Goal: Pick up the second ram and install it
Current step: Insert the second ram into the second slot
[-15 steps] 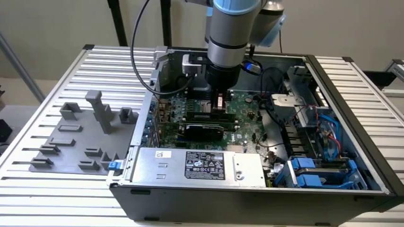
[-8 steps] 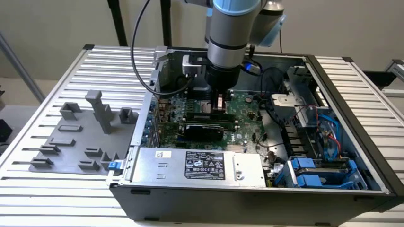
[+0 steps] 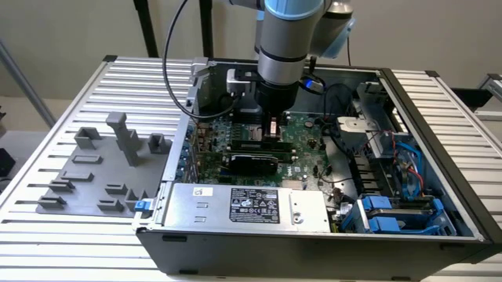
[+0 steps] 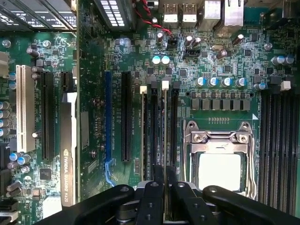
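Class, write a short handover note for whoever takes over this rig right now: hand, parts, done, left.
Hand: shut on the second ram, down inside the PC case.
Second ram: edge-on in a motherboard slot, beside another stick already slotted.
Done: ram picked up, brought to its slot.
Left: full seating cannot be told; hand not yet released.

hemmed in over the motherboard point(image 4: 225, 56) by the graphics card point(image 3: 253, 160) just beside, cables point(image 3: 339, 100) toward the exterior view's right, case wall point(image 3: 202, 76) toward its left. open room directly above.
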Robot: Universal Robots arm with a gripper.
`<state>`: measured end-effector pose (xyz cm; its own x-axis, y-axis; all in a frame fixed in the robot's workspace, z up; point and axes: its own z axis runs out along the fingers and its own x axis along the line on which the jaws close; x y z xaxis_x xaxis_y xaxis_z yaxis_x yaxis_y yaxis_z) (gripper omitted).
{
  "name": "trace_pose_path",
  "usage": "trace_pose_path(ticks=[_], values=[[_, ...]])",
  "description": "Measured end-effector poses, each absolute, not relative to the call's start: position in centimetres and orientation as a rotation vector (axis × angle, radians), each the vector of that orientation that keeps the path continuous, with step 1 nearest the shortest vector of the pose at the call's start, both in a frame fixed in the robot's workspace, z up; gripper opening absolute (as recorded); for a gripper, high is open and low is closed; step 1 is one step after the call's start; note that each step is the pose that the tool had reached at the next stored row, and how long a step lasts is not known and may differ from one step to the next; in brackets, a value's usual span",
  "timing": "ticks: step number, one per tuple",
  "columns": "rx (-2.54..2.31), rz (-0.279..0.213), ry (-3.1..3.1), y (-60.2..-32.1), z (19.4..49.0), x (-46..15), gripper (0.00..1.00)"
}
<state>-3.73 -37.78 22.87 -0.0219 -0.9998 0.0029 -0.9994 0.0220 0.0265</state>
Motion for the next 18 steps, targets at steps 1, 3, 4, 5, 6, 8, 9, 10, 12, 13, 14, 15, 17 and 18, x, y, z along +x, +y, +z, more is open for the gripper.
trace_pose_path(ticks=[1, 3, 4, 5, 6, 8, 9, 10, 12, 13, 14, 15, 17, 18], values=[[2.182, -0.026, -2.231, -37.76, 22.86, -3.73, 0.00], [2.182, -0.026, -2.231, -37.74, 22.86, -3.72, 0.00], [2.182, -0.026, -2.230, -37.74, 22.85, -3.72, 0.00], [2.182, -0.026, -2.230, -37.73, 22.83, -3.72, 0.00], [2.182, -0.025, -2.230, -37.73, 22.81, -3.72, 0.00], [2.182, -0.025, -2.230, -37.72, 22.77, -3.72, 0.00], [2.182, -0.025, -2.230, -37.72, 22.74, -3.72, 0.00], [2.182, -0.025, -2.230, -37.71, 22.71, -3.72, 0.00], [2.182, -0.025, -2.230, -37.70, 22.66, -3.72, 0.00], [2.181, -0.025, -2.230, -37.70, 22.64, -3.72, 0.00], [2.181, -0.025, -2.230, -37.69, 22.62, -3.72, 0.00], [2.181, -0.025, -2.230, -37.68, 22.61, -3.72, 0.00], [2.182, -0.025, -2.230, -37.64, 22.59, -3.72, 0.00], [2.182, -0.025, -2.230, -37.62, 22.59, -3.72, 0.00]])
